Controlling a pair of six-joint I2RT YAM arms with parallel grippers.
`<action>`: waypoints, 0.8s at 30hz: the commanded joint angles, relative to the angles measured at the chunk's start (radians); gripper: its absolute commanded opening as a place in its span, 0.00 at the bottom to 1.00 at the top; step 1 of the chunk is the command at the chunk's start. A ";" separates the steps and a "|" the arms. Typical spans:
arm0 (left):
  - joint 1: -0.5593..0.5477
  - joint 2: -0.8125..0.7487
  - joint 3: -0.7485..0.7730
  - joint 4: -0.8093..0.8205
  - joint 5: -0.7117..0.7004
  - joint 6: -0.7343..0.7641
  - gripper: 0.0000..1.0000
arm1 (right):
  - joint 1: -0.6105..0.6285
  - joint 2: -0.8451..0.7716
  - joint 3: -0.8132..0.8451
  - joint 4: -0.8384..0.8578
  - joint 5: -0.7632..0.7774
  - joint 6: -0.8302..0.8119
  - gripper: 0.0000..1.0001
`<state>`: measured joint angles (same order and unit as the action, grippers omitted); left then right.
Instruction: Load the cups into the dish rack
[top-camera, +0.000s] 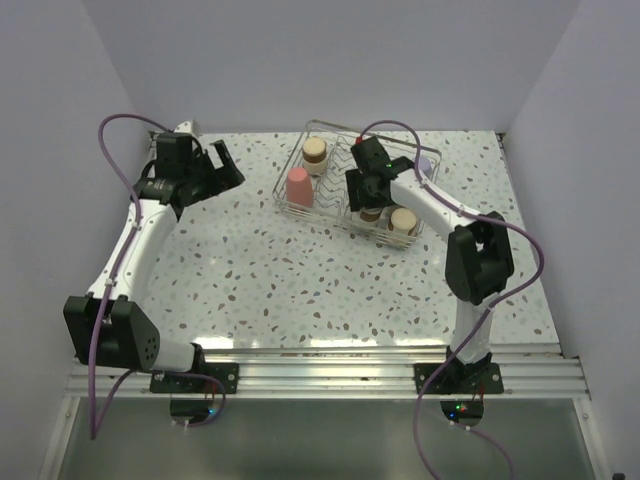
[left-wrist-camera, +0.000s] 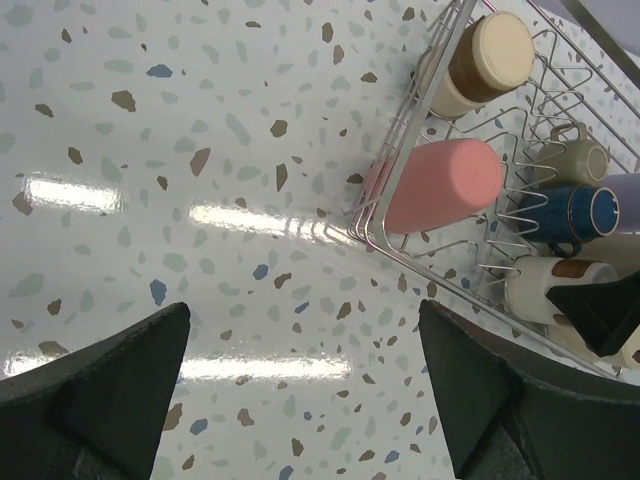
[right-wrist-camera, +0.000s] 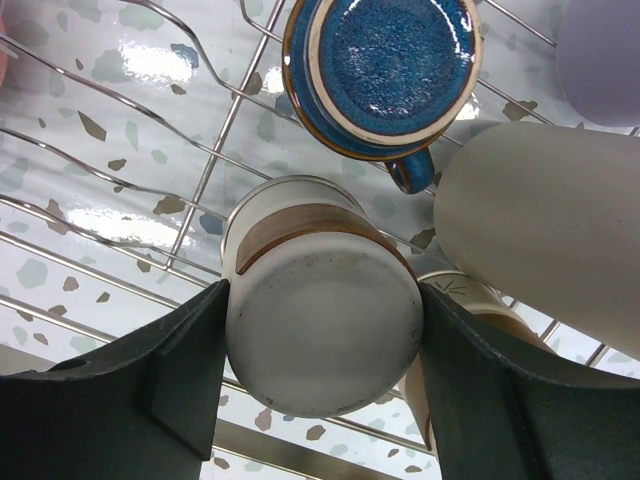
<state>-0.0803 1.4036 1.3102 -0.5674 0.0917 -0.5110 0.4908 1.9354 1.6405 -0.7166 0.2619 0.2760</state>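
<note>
The wire dish rack stands at the back of the table. My right gripper is over its near right part, shut on a beige cup with a brown band, whose base faces the wrist camera. Around it in the rack are a dark blue handled mug, a tall beige tumbler and a lavender cup. A pink tumbler and another brown-banded cup sit at the rack's left end. My left gripper hangs open and empty over the table, left of the rack.
Another beige cup sits in the rack's near right corner, close beside the held one. Divider prongs rise under the right gripper. Walls close in the table at the back and on both sides.
</note>
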 joint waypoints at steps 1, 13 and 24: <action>0.013 -0.035 -0.009 -0.005 0.002 0.028 1.00 | 0.005 0.008 0.053 0.022 -0.016 0.012 0.61; 0.022 -0.068 -0.031 -0.012 -0.006 0.014 1.00 | 0.006 0.017 0.102 -0.003 -0.023 0.008 0.98; 0.022 -0.117 -0.034 -0.041 -0.049 0.003 1.00 | 0.006 -0.096 0.177 -0.055 -0.079 0.029 0.99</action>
<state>-0.0658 1.3319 1.2778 -0.5926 0.0746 -0.5049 0.4911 1.9392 1.7493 -0.7467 0.2146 0.2886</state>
